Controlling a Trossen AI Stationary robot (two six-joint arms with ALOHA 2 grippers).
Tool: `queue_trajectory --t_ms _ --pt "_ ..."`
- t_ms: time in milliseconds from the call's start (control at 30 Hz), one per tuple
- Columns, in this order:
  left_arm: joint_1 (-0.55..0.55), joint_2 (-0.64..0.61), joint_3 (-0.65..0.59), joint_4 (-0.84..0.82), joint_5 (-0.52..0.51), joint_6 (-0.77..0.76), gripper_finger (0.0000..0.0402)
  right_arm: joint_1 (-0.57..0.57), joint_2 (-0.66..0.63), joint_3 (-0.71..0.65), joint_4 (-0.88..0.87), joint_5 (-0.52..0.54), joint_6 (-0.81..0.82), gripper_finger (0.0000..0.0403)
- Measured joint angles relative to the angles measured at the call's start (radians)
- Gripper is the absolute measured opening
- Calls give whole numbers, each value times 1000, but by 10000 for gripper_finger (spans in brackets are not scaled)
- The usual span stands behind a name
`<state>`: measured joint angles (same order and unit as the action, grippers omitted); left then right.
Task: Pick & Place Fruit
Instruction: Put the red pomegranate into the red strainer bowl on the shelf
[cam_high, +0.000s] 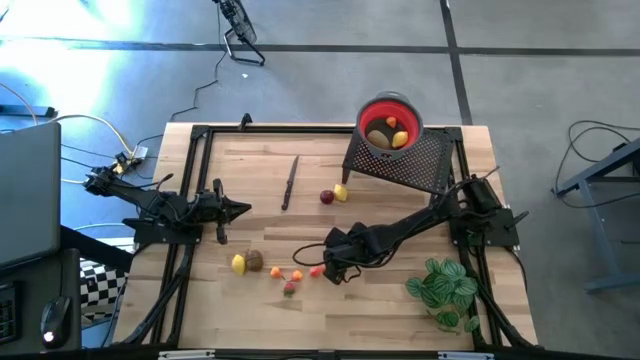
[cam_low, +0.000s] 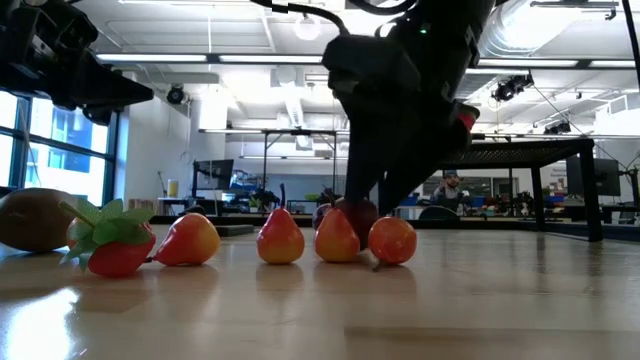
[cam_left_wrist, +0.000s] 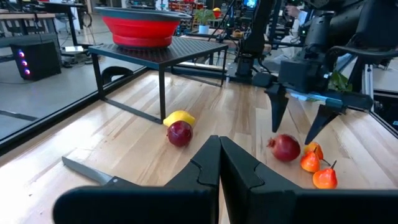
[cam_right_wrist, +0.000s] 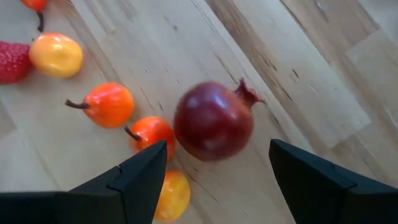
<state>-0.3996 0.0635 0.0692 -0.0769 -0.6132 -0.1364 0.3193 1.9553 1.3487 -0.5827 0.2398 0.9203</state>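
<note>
A dark red pomegranate (cam_right_wrist: 214, 121) lies on the wooden table among small fruit: orange pears (cam_right_wrist: 106, 104), a strawberry (cam_low: 115, 245), a yellow piece (cam_high: 238, 263) and a brown kiwi (cam_high: 254, 260). My right gripper (cam_right_wrist: 217, 168) hangs open just above the pomegranate (cam_left_wrist: 286, 148), slanting down, one finger on each side and touching nothing. A red apple (cam_left_wrist: 180, 133) and a yellow lemon (cam_left_wrist: 179, 117) lie farther back. The red bowl (cam_high: 390, 108), with fruit inside, stands on a black mesh stand (cam_high: 410, 160). My left gripper (cam_left_wrist: 219, 168) waits shut at the table's left, level.
A thin dark knife (cam_high: 290, 182) lies on the table's far middle. A green leafy plant (cam_high: 445, 288) stands at the near right corner. A black frame (cam_high: 195, 160) edges the table. Bare wood lies between the knife and the fruit row.
</note>
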Motion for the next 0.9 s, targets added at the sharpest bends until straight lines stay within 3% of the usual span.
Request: queue_trajectory --t_ms 900 --pt "0 0 0 -1 0 0 0 -10 0 -1 99 -14 15 275"
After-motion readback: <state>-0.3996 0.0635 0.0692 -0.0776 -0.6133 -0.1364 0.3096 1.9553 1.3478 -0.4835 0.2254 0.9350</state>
